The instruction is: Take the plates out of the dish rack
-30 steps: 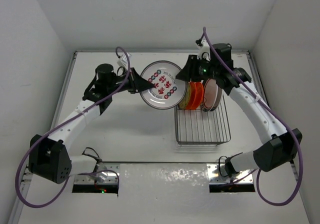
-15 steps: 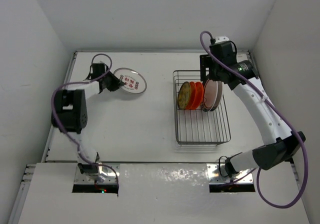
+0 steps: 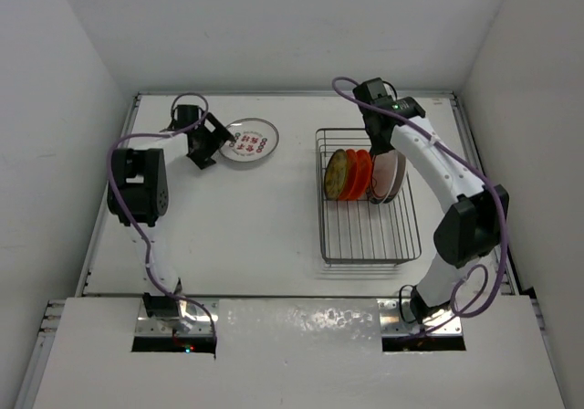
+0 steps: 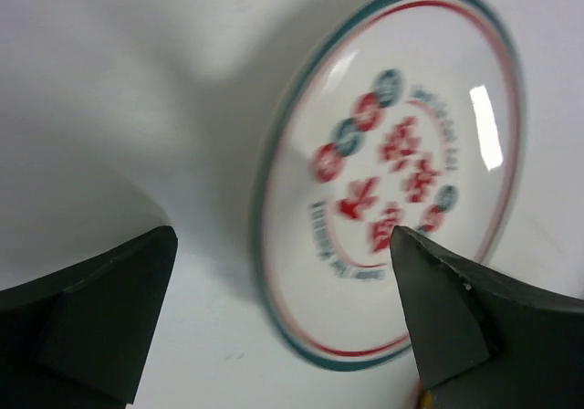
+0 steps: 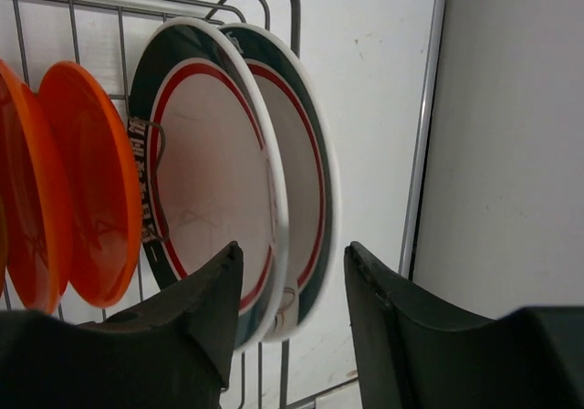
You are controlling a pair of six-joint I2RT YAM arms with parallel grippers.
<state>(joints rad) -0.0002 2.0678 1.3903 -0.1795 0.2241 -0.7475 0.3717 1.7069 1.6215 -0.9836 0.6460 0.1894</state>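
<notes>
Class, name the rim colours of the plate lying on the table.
Plate: green edge, red inner line; left wrist view.

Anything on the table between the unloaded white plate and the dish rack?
Nothing: the top view shows bare table between the white plate and the dish rack.

A second ago my left gripper [image 3: 214, 144] held the round white plate with red markings and a green rim [image 3: 251, 142] up on edge at the frame's centre. It has since swung to the upper left, where the plate now lies flat on the white table [image 3: 237, 226], my fingers spread and off it. My right gripper [image 5: 294, 249] has left the upper-left corner of the silver wire dish rack [image 3: 370, 245] and now sits, fingers parted, by the two upright white plates with green-and-red rims [image 5: 228, 172].
</notes>
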